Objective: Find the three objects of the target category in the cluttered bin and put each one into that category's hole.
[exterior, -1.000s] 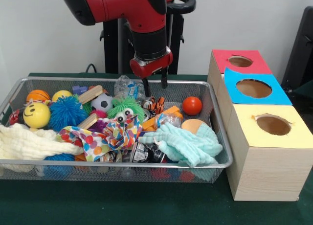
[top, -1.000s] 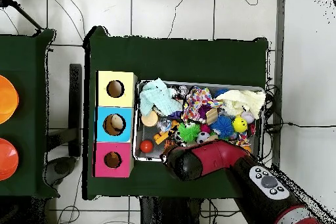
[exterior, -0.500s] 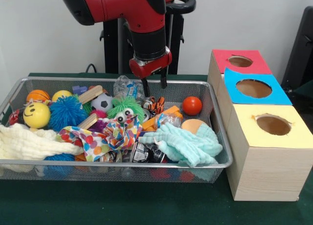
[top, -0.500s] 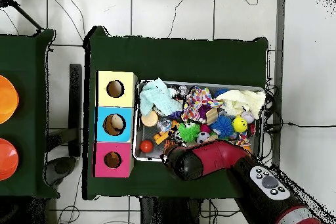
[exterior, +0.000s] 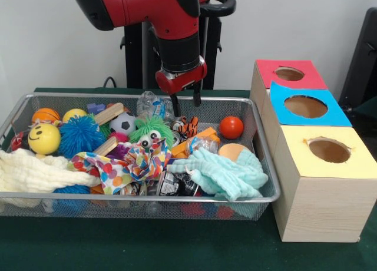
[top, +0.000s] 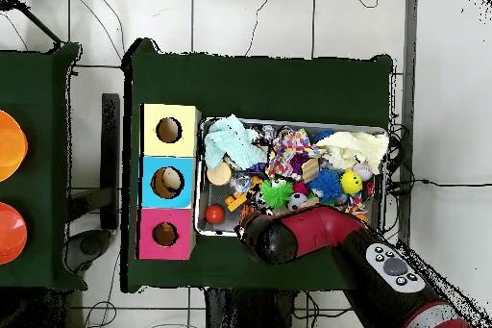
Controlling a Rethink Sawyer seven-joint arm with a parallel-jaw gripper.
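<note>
A wire mesh bin (exterior: 141, 197) (top: 203, 228) holds a jumble of balls, cloths, blocks and bottles. My gripper (exterior: 186, 105) hangs open and empty above the bin's far side, over a small tiger toy (exterior: 188, 127) and beside a crumpled clear bottle (exterior: 153, 106). A red ball (exterior: 231, 127) (top: 214, 214) lies to its right in the front view. Three boxes with round holes stand beside the bin: red top (exterior: 288, 74) (top: 164, 235), blue top (exterior: 306, 105) (top: 167, 183), yellow top (exterior: 330, 150) (top: 169, 130). From overhead my arm (top: 317, 239) hides the gripper.
Inside the bin: a mint cloth (exterior: 222, 174), a cream cloth (exterior: 32, 171), a dotted cloth (exterior: 129, 165), a yellow smiley ball (exterior: 43, 138), a blue spiky ball (exterior: 79, 135), a green fuzzy toy (exterior: 150, 131), a soccer ball (exterior: 122, 124). Orange bowls (top: 10, 151) sit on another table.
The gripper stayed at the same height between the earliest frame and now; nothing in the bin moved.
</note>
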